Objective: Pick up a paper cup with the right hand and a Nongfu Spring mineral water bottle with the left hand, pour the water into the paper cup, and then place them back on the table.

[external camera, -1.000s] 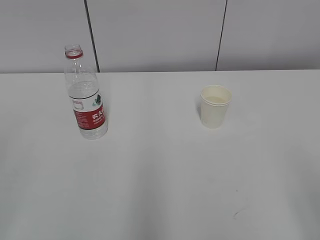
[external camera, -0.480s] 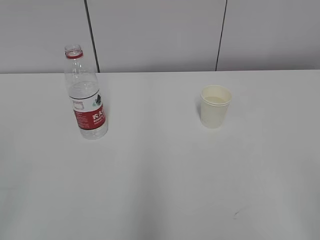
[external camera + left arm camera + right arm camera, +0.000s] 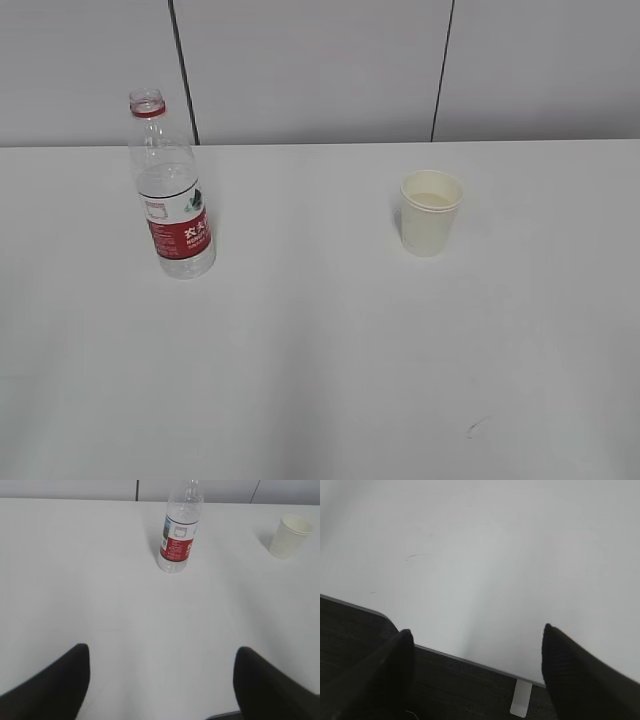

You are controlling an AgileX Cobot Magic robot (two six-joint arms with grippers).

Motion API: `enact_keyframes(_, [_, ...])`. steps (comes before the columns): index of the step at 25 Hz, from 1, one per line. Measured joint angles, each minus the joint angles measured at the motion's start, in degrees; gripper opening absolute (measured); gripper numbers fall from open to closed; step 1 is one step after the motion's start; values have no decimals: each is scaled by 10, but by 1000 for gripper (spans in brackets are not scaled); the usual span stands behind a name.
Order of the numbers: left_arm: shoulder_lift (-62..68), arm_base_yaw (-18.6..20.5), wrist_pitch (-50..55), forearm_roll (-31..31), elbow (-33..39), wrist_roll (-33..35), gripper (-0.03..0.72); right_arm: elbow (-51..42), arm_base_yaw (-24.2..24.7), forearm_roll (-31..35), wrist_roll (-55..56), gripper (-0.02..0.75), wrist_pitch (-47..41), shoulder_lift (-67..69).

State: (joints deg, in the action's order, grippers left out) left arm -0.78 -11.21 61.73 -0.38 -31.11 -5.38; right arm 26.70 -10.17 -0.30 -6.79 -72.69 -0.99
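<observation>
Nongfu Spring mineral water bottle point(image 3: 178, 532) and paper cup point(image 3: 290, 536) are both seen beyond the left end effector point(image 3: 160, 680), whose two black fingers point(image 3: 47, 690) are spread wide at the bottom corners of the left wrist view, with nothing held between them and only bare desk point(image 3: 150, 630) in the gap. The right end effector point(image 3: 475, 675) is likewise spread wide and empty; its dark fingers point(image 3: 375, 680) frame the near edge of the desk point(image 3: 495, 555), where a faint scuff mark point(image 3: 418, 556) is visible on the white surface and a dark floor point(image 3: 350, 630) is seen below the edge. Neither end effector appears in the exterior view. Further out, the bottle point(image 3: 170, 190) is stood upright on the left part of the desk point(image 3: 320, 350), uncapped, with a red ring at its neck and a red-and-white label around its lower half; clear water point(image 3: 168, 185) is seen in it, with a level line above the label. The cup point(image 3: 430, 212) is stood upright to the right, well apart from the bottle, its rolled rim facing up; a pale surface is seen inside it, though whether this is liquid cannot be told. A small dark scuff mark point(image 3: 477, 426) is seen on the desk near the lower right of the exterior view. Behind the desk a grey panelled wall point(image 3: 320, 60) is crossed by two dark vertical seams.
</observation>
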Motion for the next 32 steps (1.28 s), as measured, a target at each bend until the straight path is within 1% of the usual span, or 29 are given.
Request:
enact_keyframes(3, [0, 0, -1, 0, 0, 0, 529, 0, 0, -9, 0, 583, 5, 0])
enact_keyframes(6, [0, 0, -1, 0, 0, 0, 529, -1, 0, -10, 4, 583, 43, 0])
enact_keyframes(9, [0, 0, -1, 0, 0, 1, 529, -2, 0, -10, 8, 583, 60, 0])
enact_keyframes(13, [0, 0, -1, 4, 0, 1, 529, -20, 0, -10, 9, 583, 106, 0])
enact_keyframes(23, [0, 3, -1, 32, 0, 13, 528, -24, 1, -12, 10, 582, 115, 0])
enact_keyframes(27, [0, 29, -1, 34, 0, 13, 528, -25, 9, -34, 10, 582, 118, 0])
enact_keyframes(32, [0, 68, -1, 34, 0, 13, 528, -25, 69, -42, 10, 582, 118, 0])
